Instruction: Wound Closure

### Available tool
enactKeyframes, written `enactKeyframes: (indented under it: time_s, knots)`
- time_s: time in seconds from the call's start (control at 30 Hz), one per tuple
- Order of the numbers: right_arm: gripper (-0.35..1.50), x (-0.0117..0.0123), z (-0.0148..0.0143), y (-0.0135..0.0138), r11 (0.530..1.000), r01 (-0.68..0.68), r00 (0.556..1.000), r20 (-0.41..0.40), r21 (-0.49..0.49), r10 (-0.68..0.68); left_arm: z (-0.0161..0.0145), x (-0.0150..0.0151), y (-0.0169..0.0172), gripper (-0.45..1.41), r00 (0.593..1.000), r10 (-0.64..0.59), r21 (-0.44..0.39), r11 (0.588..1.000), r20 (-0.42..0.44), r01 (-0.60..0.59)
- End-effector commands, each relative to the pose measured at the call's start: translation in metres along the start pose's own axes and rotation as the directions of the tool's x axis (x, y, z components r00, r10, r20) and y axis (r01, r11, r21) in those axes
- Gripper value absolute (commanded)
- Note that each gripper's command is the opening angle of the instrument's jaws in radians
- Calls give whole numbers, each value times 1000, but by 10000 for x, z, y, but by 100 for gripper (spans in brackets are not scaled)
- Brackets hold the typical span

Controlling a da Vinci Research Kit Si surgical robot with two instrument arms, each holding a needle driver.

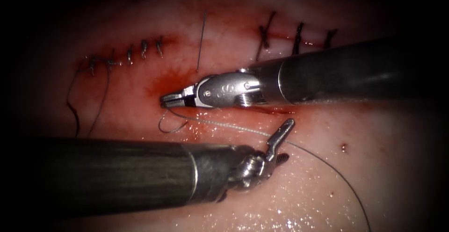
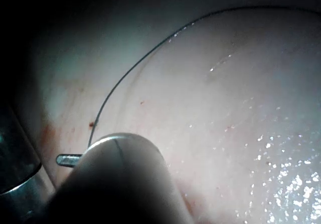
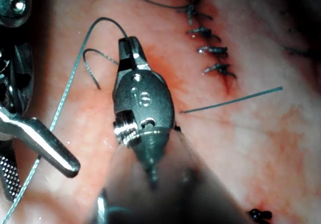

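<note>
The right tool (image 1: 164,101) comes in from the right and lies across the middle of the tissue (image 1: 397,166), over the open part of the cut (image 1: 276,112), where the red fluid (image 1: 163,80) is spread. Its jaws are clenched, and the thread (image 1: 234,128) starts just at their tip. In the right wrist view the same tool (image 3: 129,44) has its jaws together, and a curl of thread (image 3: 95,58) lies just beside the tip; whether the jaws really pinch the thread cannot be told for sure.

The left tool (image 1: 283,143) comes in from the left, nearer than the right one. Its jaws are spread wide, one pointing up toward the cut and the other lying close to the tissue, and they grasp nothing. The thread passes between them and runs on to the near right in a long arc. In the left wrist view this arc of thread (image 2: 130,68) lies on the pale tissue (image 2: 241,133).

On the far side, stitches (image 1: 128,54) close the left part of the cut, and more stitches (image 1: 297,38) close the right part. A straight cut end of thread (image 1: 202,40) stands between them. A loose thread tail (image 1: 75,105) hangs at the far left. The needle cannot be made out.
</note>
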Motion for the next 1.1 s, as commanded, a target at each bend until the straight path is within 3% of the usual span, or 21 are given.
enactKeyframes:
  time_s: [0.03, 0.33, 0.37, 0.4, 0.47, 0.5, 0.6, 0.8, 1.1]
  knots:
    - [-35, -4, 7, -2, 1000, 0, 1000, -1, 1, 0, 3, 4, 8, 88, 1000, -2, -4, 1000, -1, 2]
    - [-35, -6, 7, 1, 1000, -8, 1000, 0, 0, 8, 23, 12, 17, 84, 1000, 7, 7, 1000, -18, -7]
    - [-35, -6, 7, 2, 1000, -8, 1000, 0, -1, 8, 26, 14, 19, 77, 1000, 10, 9, 1000, -22, -9]
    - [-35, -6, 6, 2, 1000, -14, 1000, 3, 0, 14, 30, 17, 24, 47, 999, 21, 13, 1000, -28, -21]
    - [-35, -7, 6, 2, 1000, -12, 1000, 8, 3, 12, 29, 20, 27, -32, 999, 2, 14, 1000, -34, -1]
    - [-35, -8, 5, 2, 1000, -12, 1000, 9, 3, 12, 27, 21, 28, -45, 999, -3, 14, 1000, -42, 4]
    - [-35, -8, -1, 5, 1000, -21, 1000, 20, -16, 21, 2, 14, 22, -45, 994, -53, 4, 999, -92, 53]
    - [-35, -7, -14, 9, 999, -36, 999, 2, -28, 36, -55, -6, 16, -45, 993, -77, -20, 997, -85, 75]
    - [-35, -1, -33, 4, 999, -46, 999, -10, -4, 46, -175, -67, -5, -45, 990, -110, -76, 992, -85, 104]
